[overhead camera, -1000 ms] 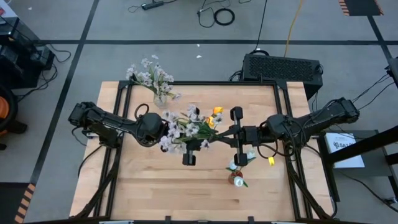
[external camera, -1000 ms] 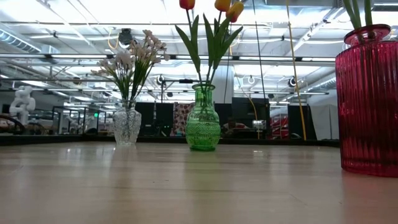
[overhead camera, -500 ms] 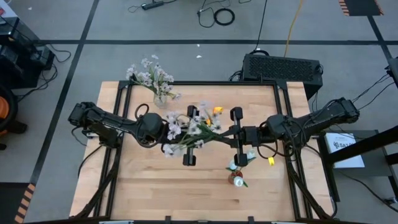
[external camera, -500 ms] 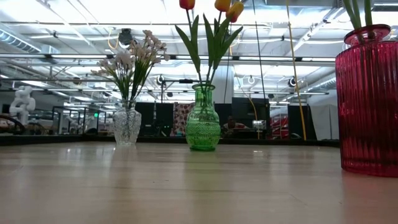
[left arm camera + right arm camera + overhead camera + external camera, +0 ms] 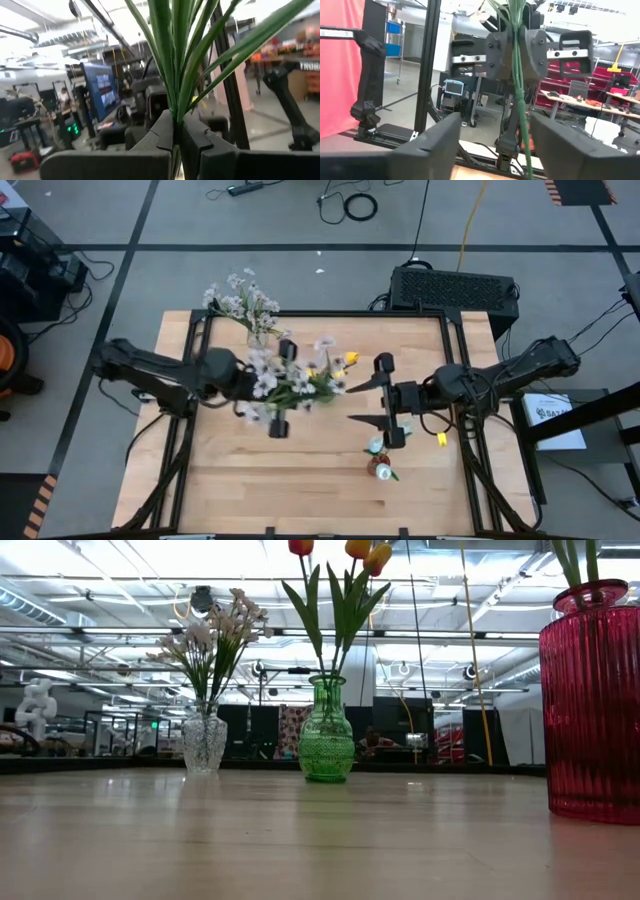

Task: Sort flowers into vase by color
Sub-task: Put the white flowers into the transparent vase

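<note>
Since a second ago the spray of pale blossoms has been handed over and carried off toward the left side of the table, and the right gripper has opened, its jaws spread wide and nothing between them. In the left wrist view the green stems are pinched tight between the dark fingers of the left gripper, so the bunch is held there alone, lifted above the wooden table. From table level, the red vase is seen nearest, with green stalks rising from it; farther back the green vase is filled with orange and red tulips; beside it the clear glass vase already carries matching whitish sprays. That clear vase, at the table's far left edge in the overhead view, is judged to be the target. For a clean placement the bunch is best kept upright, the stem ends centred over the narrow mouth, and lowering done slowly so that the blossoms already standing are not snagged or the light vase tipped. The grip is best released only once the stems are well inside.
</note>
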